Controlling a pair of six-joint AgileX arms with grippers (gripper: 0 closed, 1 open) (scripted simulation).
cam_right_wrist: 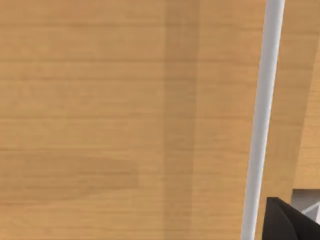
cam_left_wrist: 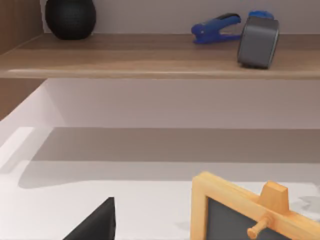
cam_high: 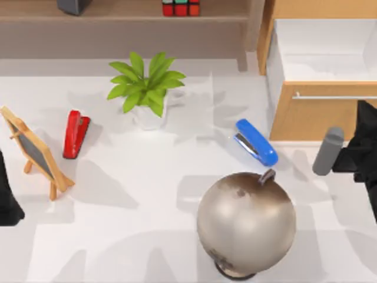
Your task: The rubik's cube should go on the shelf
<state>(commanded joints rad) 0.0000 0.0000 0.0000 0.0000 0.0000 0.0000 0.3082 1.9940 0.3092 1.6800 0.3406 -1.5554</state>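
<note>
On the shelf at the far edge, the rubik's cube is held by neither gripper, so no grasp is being judged, both arms are being kept parked aside, and neither gripper's opening can be told.

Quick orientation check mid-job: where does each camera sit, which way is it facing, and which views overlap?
Top view: above the table, looking down; rubik's cube on the shelf; left arm at the left edge, right arm by the drawer cabinet.
Left wrist view: low, facing the shelf; part of the left gripper in the foreground.
Right wrist view: close to the cabinet front and metal handle; a right gripper fingertip.
Shared: chalkboard easel, top and left wrist views.
</note>
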